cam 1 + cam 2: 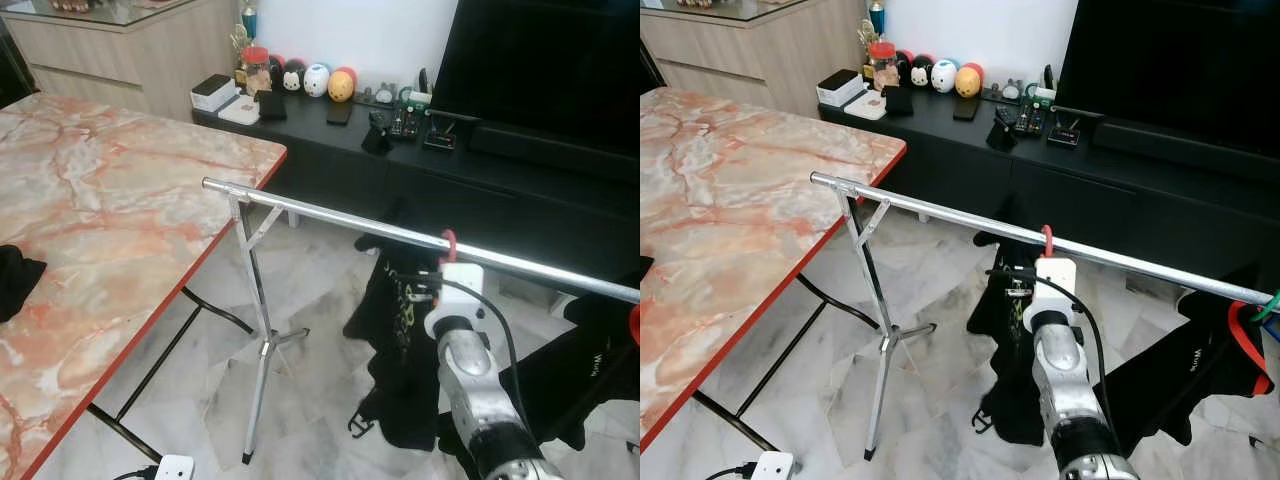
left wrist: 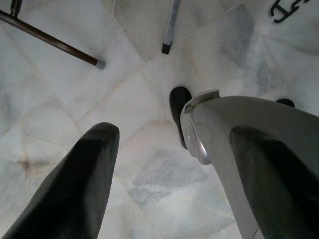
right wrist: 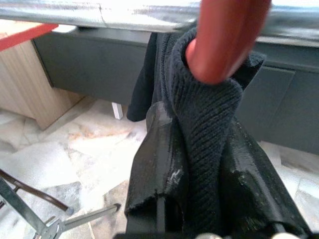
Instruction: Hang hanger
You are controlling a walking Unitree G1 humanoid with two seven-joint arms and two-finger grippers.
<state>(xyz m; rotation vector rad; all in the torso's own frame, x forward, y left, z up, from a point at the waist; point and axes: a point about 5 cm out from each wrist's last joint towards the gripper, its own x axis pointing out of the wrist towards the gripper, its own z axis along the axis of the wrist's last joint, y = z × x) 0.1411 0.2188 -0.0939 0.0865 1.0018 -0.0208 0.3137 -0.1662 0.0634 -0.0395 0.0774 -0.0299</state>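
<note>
A chrome rail (image 1: 400, 235) crosses in front of me on a folding stand. A red hanger hook (image 1: 448, 243) is in front of it, carrying a black knitted garment (image 1: 400, 320) that hangs below. My right gripper (image 3: 199, 124) is right under the rail, shut on the garment's collar around the hanger neck, just beneath the red hook (image 3: 224, 40). From the head views its fingers are hidden behind the white wrist camera (image 1: 1055, 275). My left gripper (image 2: 174, 134) hangs low over the marble floor, open and holding nothing.
A pink marble table (image 1: 100, 220) with a red edge stands at left, with a black cloth (image 1: 15, 280) on it. Behind the rail are a black TV console (image 1: 450, 170) and a TV. Another red hanger (image 1: 1240, 340) with dark clothing hangs at right. The stand's legs (image 1: 262, 340) are on the floor.
</note>
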